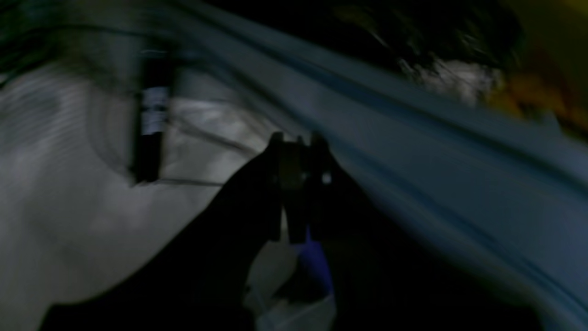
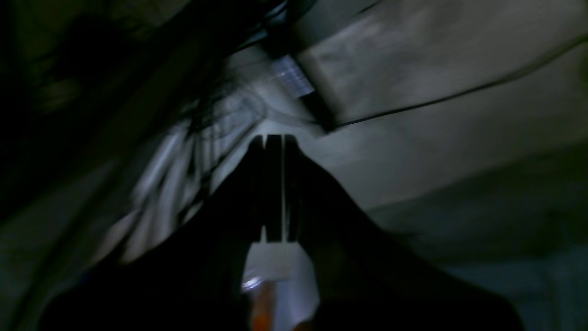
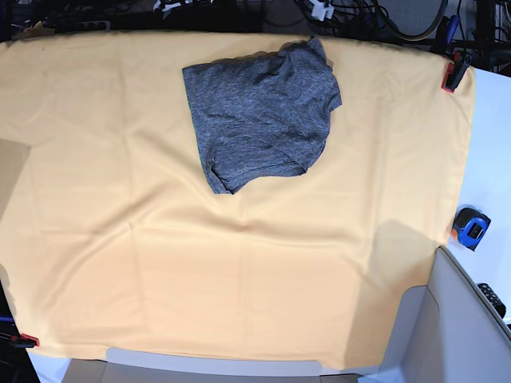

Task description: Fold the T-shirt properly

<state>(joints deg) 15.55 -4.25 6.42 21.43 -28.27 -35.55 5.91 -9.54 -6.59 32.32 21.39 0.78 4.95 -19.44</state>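
The T-shirt (image 3: 262, 112), dark heather grey, lies bunched and partly folded over on the yellow-orange table cloth (image 3: 239, 263), near the far edge at the middle. Neither arm shows in the base view. Seen in the left wrist view, my left gripper (image 1: 296, 138) is shut with nothing in it, in front of a dark, motion-blurred background. My right gripper (image 2: 274, 138) is likewise shut and empty in the right wrist view. Both wrist views are dim and smeared, and no shirt can be made out in them for certain.
A blue tape measure (image 3: 471, 227) and a black remote (image 3: 491, 297) lie on the white surface right of the cloth. Red clamps (image 3: 453, 73) pin the cloth's corners. Cables (image 3: 351, 12) run along the far edge. A grey panel (image 3: 463, 335) stands at the near right.
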